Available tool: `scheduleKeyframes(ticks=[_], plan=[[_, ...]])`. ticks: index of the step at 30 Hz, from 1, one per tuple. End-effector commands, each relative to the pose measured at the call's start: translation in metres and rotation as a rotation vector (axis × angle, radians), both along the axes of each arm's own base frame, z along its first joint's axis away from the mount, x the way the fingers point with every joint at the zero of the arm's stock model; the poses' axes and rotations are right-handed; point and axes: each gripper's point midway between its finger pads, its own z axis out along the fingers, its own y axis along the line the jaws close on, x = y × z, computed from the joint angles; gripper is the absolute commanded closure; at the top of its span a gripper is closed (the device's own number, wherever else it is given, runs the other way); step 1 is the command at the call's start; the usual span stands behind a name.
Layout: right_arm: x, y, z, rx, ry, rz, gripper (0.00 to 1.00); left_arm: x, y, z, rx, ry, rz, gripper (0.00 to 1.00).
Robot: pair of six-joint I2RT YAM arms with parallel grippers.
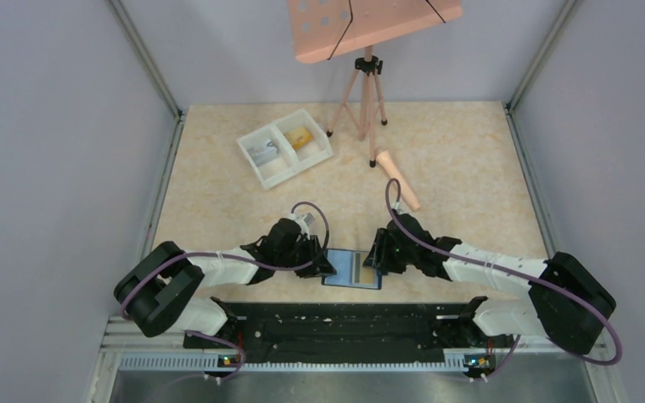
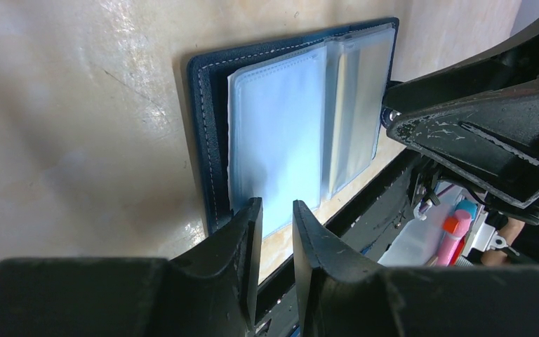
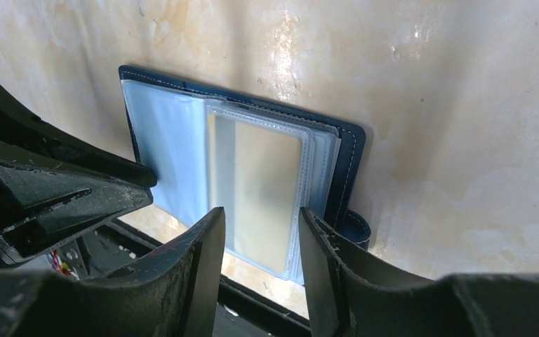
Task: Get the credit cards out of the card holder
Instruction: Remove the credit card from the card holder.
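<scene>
Both arms reach low and inward over the open card holder [image 1: 346, 269]. Left gripper [image 2: 278, 221] narrowly parted, right gripper [image 3: 261, 235] spread above a sleeved yellow credit card [image 3: 265, 186].

Dark blue card holder [image 1: 352, 269], white stitching, yellow-orange card [image 3: 267, 189], beige marbled table [image 1: 470, 151]

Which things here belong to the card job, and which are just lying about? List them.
Job: card holder; sleeved yellow card; tray's yellow card; grey card; white tray.
Lying about: tripod stand; pink cylinder.
</scene>
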Motion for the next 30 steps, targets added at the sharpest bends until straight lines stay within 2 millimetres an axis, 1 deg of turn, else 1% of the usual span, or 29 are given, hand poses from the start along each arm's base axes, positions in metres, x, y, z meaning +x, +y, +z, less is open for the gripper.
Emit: scheduleKeyframes(ticks=[1,8,12,16,22,28,30], plan=[[0.007,0.008,0.011,-0.006,-0.044,0.013,0.58,-0.001,0.000,0.001,-0.006,-0.025,0.001,0.72],[0.009,0.013,0.017,0.009,-0.065,0.033,0.65,-0.001,0.000,0.000,-0.006,-0.022,0.001,0.72],[0.009,0.018,0.020,0.036,-0.072,0.041,0.67,-0.001,0.000,0.000,-0.005,-0.021,0.002,0.72],[0.009,0.017,0.018,0.023,-0.064,0.037,0.67,-0.001,-0.001,0.000,-0.005,-0.022,-0.001,0.72],[0.004,0.006,0.007,-0.060,-0.031,0.036,0.64,-0.001,0.000,0.001,-0.006,-0.023,-0.001,0.72],[0.003,0.008,0.006,-0.083,-0.026,0.052,0.63,-0.002,-0.001,0.000,-0.006,-0.022,-0.005,0.72],[0.006,0.007,0.007,-0.111,-0.041,0.047,0.64,-0.002,-0.001,0.000,-0.005,-0.020,-0.006,0.71]])
